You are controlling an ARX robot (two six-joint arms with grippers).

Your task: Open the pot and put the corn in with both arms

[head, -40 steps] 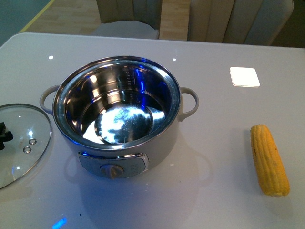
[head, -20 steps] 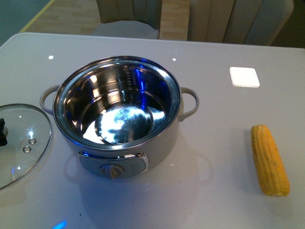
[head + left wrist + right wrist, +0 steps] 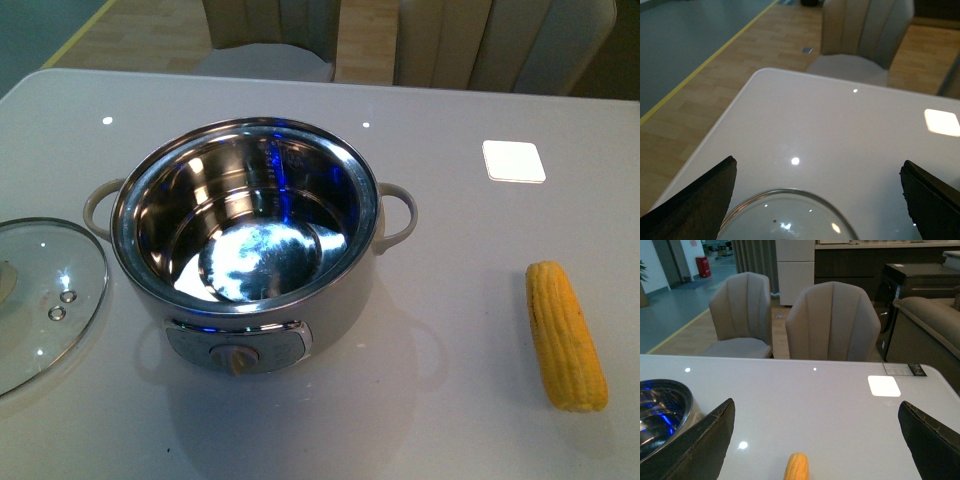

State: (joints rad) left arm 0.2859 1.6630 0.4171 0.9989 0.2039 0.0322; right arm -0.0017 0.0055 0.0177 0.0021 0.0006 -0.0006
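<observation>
Two black robot grippers hang with jaws spread wide, holding nothing. The left gripper hovers above a round glass lid with a steel rim, which lies flat on the glossy white table just left of the cream-grey electric pot. The pot stands uncovered, its shiny steel inner bowl open to view. The right gripper hovers high up, well away from the yellow-orange corn cob, which lies on the table well right of the pot. A pale shape at the lid's centre, cut off by the frame edge, may be its knob.
</observation>
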